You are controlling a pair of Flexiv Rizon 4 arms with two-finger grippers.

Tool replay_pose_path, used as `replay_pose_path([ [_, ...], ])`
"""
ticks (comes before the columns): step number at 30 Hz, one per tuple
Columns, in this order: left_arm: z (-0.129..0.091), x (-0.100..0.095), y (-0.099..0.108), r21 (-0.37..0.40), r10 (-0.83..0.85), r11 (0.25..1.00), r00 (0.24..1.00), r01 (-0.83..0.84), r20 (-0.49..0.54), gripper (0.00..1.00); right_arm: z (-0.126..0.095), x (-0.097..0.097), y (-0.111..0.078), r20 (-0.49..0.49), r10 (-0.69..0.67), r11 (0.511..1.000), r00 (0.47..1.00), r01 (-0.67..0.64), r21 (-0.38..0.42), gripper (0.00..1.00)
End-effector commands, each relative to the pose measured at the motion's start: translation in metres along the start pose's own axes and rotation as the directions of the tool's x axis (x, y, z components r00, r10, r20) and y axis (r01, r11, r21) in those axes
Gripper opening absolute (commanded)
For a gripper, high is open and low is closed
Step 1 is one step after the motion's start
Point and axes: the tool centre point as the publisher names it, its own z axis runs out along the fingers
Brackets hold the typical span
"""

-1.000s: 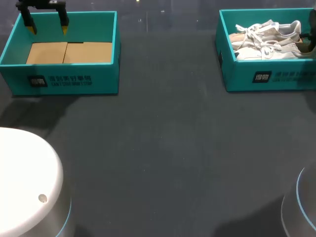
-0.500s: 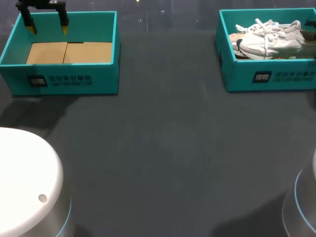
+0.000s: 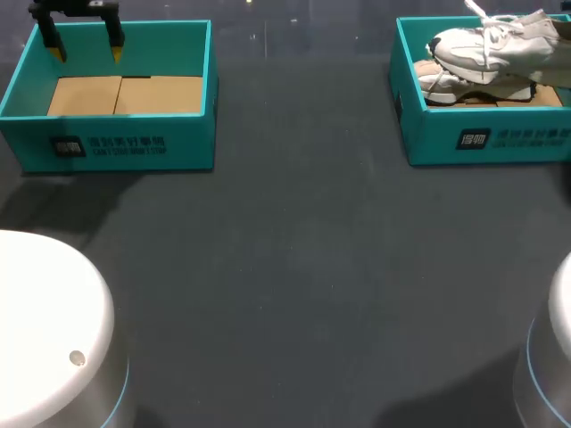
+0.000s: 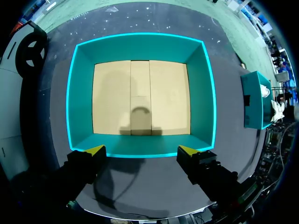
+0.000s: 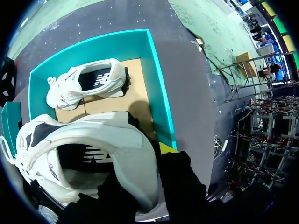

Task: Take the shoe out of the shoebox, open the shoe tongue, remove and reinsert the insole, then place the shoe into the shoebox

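The white lace-up sneaker [image 3: 495,45] is hanging in the air over the open teal cardboard shoebox [image 3: 486,138], which is sitting at the far right of the dark grey surface [image 3: 294,267]. The sneaker's toe is pointing toward the middle of the surface, and a lace is trailing off its upper side. In the right wrist view the sneaker [image 5: 88,140] is filling the space just ahead of the right hand [image 5: 145,161], which is pinching the heel rim. One yellow-tipped finger [image 5: 167,148] is pressing on the outside of the heel, while the other dark finger is lying on the inner side of the heel wall with its tip hidden. A second white sneaker [image 3: 451,85] is resting on the brown cardboard floor [image 5: 135,100] of the same shoebox [image 5: 156,84], below the raised one. In the wrist view this second sneaker [image 5: 86,86] is showing its opening upward. Well apart, at the far left of the surface, a second teal box [image 3: 116,143] with the same kind of brown floor is standing open. The left hand [image 3: 86,52] is hovering over one wall of that box [image 4: 140,46], touching nothing. In the left wrist view its fingers are spread wide, and the left hand [image 4: 141,151] is showing both yellow tips above the wall nearest it. Two white rounded arm bases are showing at the near corners, one on the left [image 3: 45,321] and one on the right [image 3: 553,357].
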Motion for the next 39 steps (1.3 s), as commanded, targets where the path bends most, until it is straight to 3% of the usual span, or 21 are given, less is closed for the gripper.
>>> replay_pose_path([
  [1,0.000,0.000,0.000,0.000,0.000,1.000,1.000,0.000,0.000,1.00,-0.035,-0.002,-0.018,0.020,0.002,0.999,1.000,-0.001,-0.033,0.00],
  [8,0.000,0.000,0.000,0.000,0.000,1.000,1.000,0.000,0.000,1.00,-0.075,0.008,-0.038,0.063,0.007,0.997,0.998,-0.002,-0.078,0.00],
  [15,0.000,0.000,0.000,0.000,0.000,1.000,1.000,0.000,0.000,1.00,-0.097,0.027,-0.068,0.080,0.016,0.993,0.997,-0.007,-0.119,0.00],
  [32,0.000,0.000,0.000,0.000,0.000,1.000,1.000,0.000,0.000,1.00,-0.121,0.095,-0.171,0.113,0.031,0.986,0.993,-0.012,-0.167,0.00],
  [39,0.000,0.000,0.000,0.000,0.000,1.000,1.000,0.000,0.000,1.00,-0.119,0.118,-0.200,0.117,0.017,0.993,0.993,-0.003,-0.120,0.00],
])
